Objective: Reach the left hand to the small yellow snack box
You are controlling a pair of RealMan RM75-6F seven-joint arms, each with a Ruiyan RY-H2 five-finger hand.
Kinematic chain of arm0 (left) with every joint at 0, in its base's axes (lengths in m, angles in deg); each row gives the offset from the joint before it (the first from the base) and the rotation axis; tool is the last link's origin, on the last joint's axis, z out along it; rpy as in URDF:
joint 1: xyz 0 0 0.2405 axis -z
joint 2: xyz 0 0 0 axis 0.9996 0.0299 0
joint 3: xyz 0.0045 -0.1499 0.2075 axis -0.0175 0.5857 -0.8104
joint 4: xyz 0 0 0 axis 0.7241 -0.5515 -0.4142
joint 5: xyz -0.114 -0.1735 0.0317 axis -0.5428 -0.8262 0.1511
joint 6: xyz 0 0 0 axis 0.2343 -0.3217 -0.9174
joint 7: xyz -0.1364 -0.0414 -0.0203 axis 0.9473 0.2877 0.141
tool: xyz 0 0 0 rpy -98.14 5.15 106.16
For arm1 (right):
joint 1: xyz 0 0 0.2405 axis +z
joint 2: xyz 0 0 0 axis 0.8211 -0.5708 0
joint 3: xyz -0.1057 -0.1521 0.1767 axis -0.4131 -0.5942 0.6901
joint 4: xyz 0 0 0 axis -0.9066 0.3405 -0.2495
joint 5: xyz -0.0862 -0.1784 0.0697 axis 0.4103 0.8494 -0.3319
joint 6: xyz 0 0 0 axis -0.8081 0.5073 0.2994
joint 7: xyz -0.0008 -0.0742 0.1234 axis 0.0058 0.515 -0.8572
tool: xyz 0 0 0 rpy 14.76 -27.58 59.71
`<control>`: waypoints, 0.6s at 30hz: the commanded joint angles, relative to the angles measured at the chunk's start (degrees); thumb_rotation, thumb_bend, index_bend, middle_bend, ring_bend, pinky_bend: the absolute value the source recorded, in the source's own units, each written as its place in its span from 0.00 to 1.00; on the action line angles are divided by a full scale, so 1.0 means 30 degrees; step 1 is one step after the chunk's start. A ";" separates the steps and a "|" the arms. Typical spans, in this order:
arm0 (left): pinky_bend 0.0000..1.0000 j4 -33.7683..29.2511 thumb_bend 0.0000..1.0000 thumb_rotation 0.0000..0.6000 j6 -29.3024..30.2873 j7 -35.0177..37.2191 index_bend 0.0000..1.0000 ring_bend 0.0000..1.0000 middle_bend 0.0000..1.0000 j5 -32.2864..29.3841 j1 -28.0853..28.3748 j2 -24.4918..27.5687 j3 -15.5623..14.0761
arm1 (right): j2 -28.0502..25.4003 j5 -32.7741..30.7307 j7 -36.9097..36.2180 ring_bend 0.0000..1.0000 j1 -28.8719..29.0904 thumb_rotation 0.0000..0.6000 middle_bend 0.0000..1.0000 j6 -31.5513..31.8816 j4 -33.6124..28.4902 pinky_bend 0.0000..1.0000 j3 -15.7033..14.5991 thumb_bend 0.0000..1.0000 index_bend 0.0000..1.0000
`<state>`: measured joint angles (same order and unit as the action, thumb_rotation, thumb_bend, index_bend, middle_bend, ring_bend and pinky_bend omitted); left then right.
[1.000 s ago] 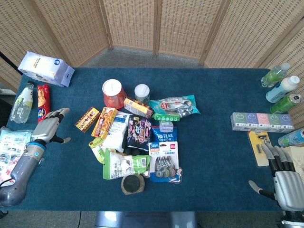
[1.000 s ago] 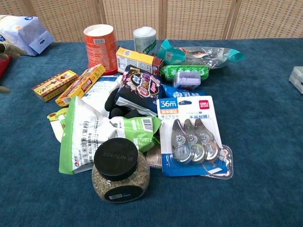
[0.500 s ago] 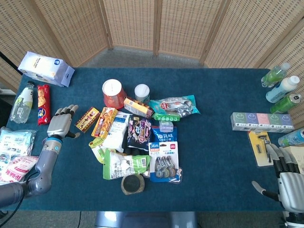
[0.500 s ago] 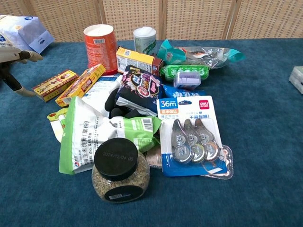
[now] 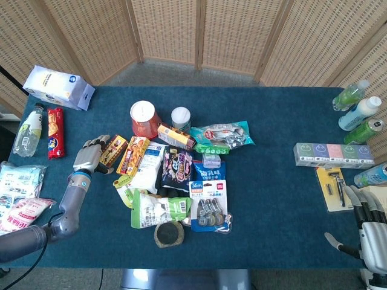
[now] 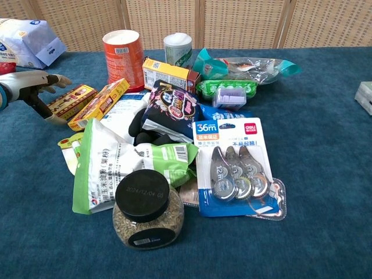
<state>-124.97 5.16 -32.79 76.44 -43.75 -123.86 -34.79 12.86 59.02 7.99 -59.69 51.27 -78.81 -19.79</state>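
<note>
On the blue table (image 5: pixel 272 199), your left hand (image 5: pixel 89 156) sits with fingers spread, holding nothing, its fingertips at the near end of the small yellow snack box (image 5: pixel 112 150). That box lies left of the longer yellow box (image 5: pixel 133 155). Your right hand (image 5: pixel 370 232) rests open at the right edge.

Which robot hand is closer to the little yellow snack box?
Left. The left hand is right beside the small yellow snack box, at its left end. The right hand is far across the table.

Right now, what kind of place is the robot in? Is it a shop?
Probably not a shop; more likely a robot practice room. Snacks and stationery lie jumbled on a blue-covered table, wicker folding screens close it off, and the left hand reaches toward the small yellow snack box.
</note>
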 commanded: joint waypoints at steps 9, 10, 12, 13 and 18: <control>0.11 0.1270 0.31 1.00 0.0361 -0.0035 0.15 0.37 0.22 0.0527 -0.0106 -0.1057 0.0401 | -0.0138 -0.0090 -0.0906 0.00 -0.0311 0.99 0.00 0.0213 0.0219 0.00 -0.0123 0.15 0.00; 0.15 0.1398 0.33 1.00 0.0507 -0.0070 0.19 0.40 0.24 0.0579 -0.0135 -0.1192 0.0428 | -0.0170 -0.0097 -0.0993 0.00 -0.0339 0.99 0.00 0.0241 0.0225 0.00 -0.0127 0.15 0.00; 0.27 0.1685 0.40 1.00 0.0805 -0.0272 0.28 0.51 0.32 0.0746 -0.0179 -0.1429 0.0433 | -0.0265 -0.0020 -0.1333 0.00 -0.0410 0.99 0.00 0.0316 0.0206 0.00 -0.0184 0.15 0.00; 0.30 0.1752 0.42 1.00 0.0853 -0.0349 0.31 0.54 0.34 0.0785 -0.0197 -0.1483 0.0442 | -0.0310 0.0018 -0.1508 0.00 -0.0447 0.99 0.00 0.0369 0.0217 0.00 -0.0206 0.15 0.00; 0.49 0.1003 0.46 1.00 0.1232 0.0275 0.46 0.70 0.51 0.1175 -0.0567 -0.0944 0.1079 | -0.0493 0.0173 -0.2261 0.00 -0.0675 0.99 0.00 0.0765 0.0411 0.00 -0.0246 0.15 0.00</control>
<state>-120.91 8.36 -32.82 79.40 -44.97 -127.52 -32.26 11.57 59.38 1.50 -61.48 53.22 -77.79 -20.50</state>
